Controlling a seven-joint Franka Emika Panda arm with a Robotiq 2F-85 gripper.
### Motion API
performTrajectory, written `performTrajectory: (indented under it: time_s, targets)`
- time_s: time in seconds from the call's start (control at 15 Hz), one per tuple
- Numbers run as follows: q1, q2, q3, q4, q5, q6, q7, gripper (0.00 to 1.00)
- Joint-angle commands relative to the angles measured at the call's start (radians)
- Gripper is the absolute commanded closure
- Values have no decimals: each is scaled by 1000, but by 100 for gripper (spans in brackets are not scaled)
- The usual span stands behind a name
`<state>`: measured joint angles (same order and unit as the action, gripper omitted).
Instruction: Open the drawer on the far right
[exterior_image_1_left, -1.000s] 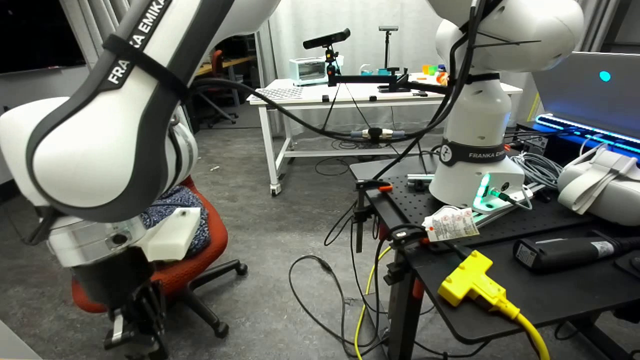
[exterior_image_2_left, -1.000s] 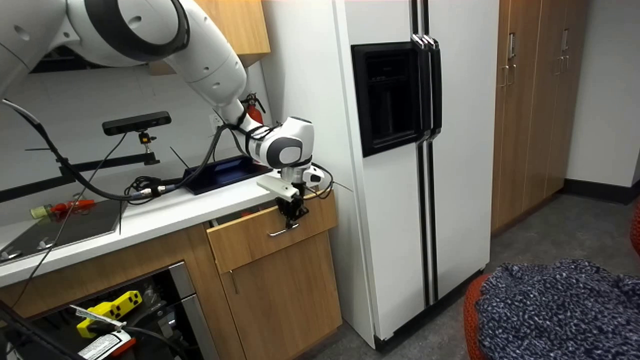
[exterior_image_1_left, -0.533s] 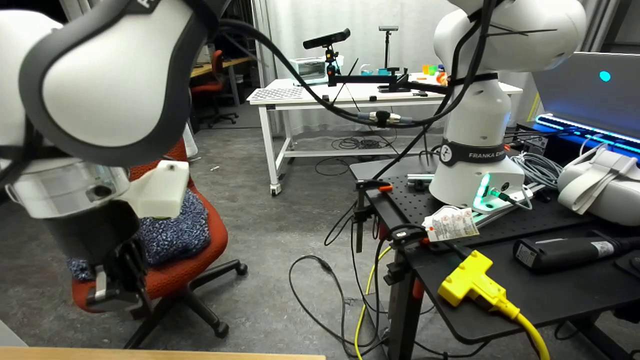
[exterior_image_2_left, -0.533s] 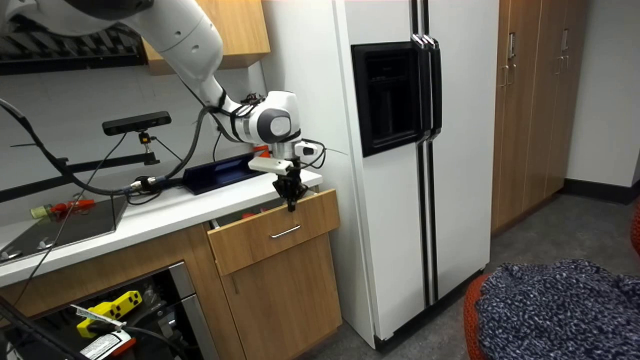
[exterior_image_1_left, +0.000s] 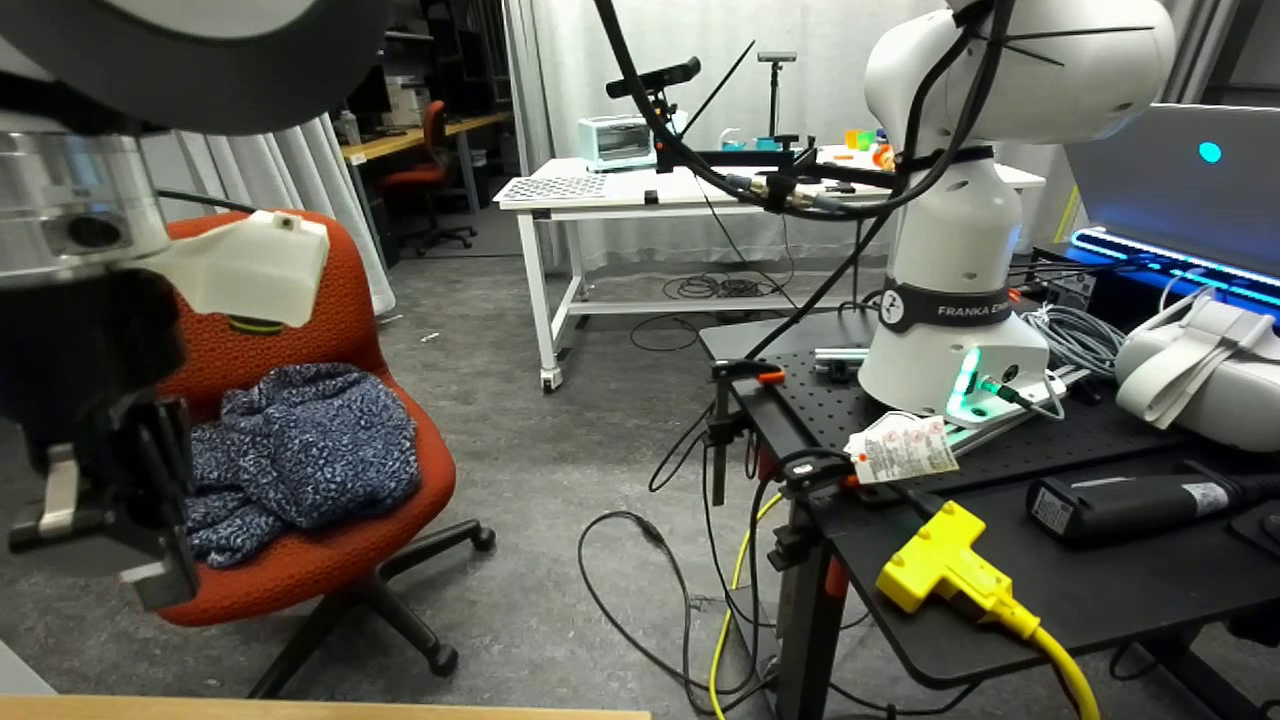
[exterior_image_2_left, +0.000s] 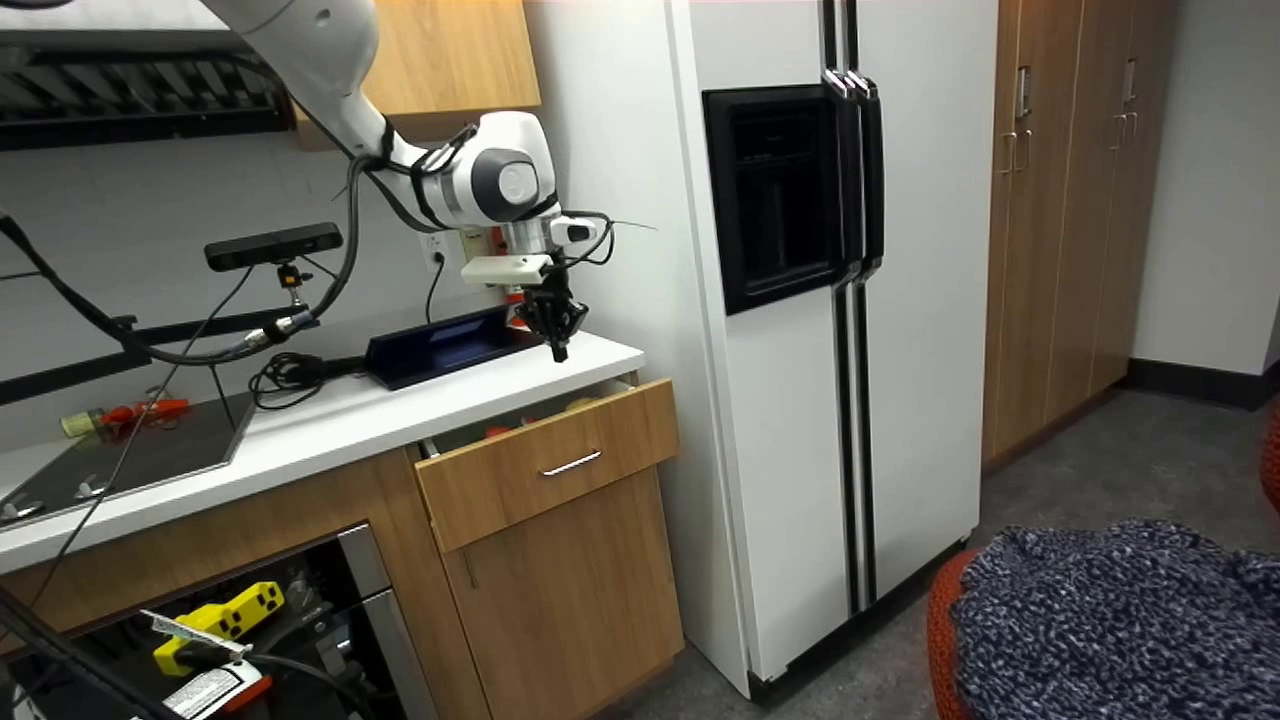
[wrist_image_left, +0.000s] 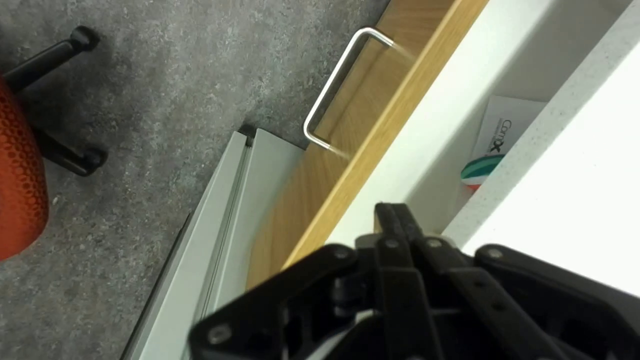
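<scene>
One gripper (wrist_image_left: 393, 211) is hovering above the drawer (exterior_image_2_left: 520, 480), its jaws meeting on nothing, probably so that it is not pushing the drawer back in. Beneath the white countertop (exterior_image_2_left: 490, 385), beside one refrigerator (exterior_image_2_left: 780, 420), the drawer is standing partly open, showing one handle (exterior_image_2_left: 571, 464); two orange chairs (exterior_image_1_left: 425, 480) are standing farther off.

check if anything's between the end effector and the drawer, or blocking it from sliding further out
Nothing visible stands between the end effector and the drawer, nor just ahead of its front: floor shows there, the orange chair apart, the refrigerator alongside.
</scene>
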<state>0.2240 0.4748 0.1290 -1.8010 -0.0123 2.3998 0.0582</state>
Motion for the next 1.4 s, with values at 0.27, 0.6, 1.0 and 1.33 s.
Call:
performTrajectory:
  time_s: [0.27,0.6,1.0,1.33]
  targets:
    - [-56,166,84,63,142,72,-115,100]
    - [-67,239,104,126,159,53,-154,100]
    - [-47,255,60,134,107,23,-125,100]
    - [-35,241,24,106,77,3,-93,100]
